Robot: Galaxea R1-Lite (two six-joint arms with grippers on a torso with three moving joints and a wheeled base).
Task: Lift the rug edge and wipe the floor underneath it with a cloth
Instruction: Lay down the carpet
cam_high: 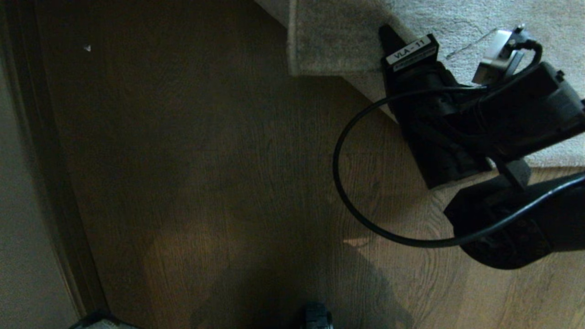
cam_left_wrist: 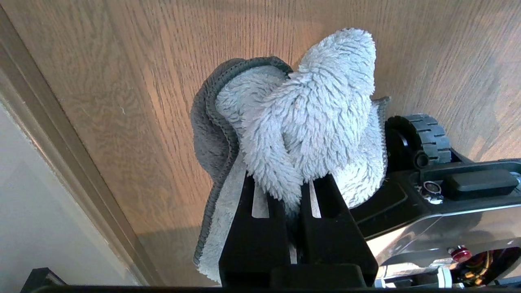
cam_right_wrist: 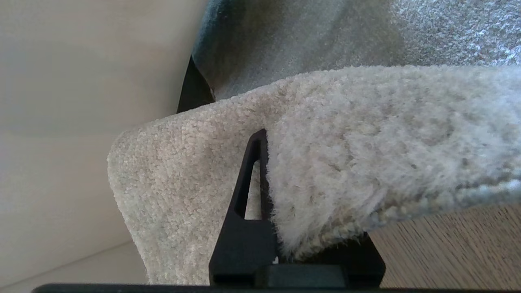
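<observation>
Rug edge [cam_right_wrist: 325, 162] was pinched between the closed fingers of the right gripper [cam_right_wrist: 272, 228], and in the head view the rug's corner [cam_high: 329, 41] lay folded back over the rest of the rug, toward the upper right, baring a wedge of floor [cam_high: 320, 119] below it. From the right wrist view the pile bulged thickly round one black finger [cam_right_wrist: 248, 179], so the hold looked deep rather than on the fringe alone.

Cloth [cam_left_wrist: 301, 122], a fluffy pale-grey rag, was bunched and clamped in the left gripper [cam_left_wrist: 291, 199], whose jaws stood nearly together on it. That gripper hung over bare planks [cam_left_wrist: 122, 101] beside the skirting board [cam_left_wrist: 61, 142] and the robot's own wheel [cam_left_wrist: 423, 138]; it did not appear in the head view, so it seemed well apart from the bared patch.

For the wipe to go well, the right arm should probably hold the flap steady and high enough to leave room. The left arm would need to carry the cloth under the lifted edge, press its loose bulk flat on the wood, and sweep without snagging the dangling cable [cam_high: 347, 192].
</observation>
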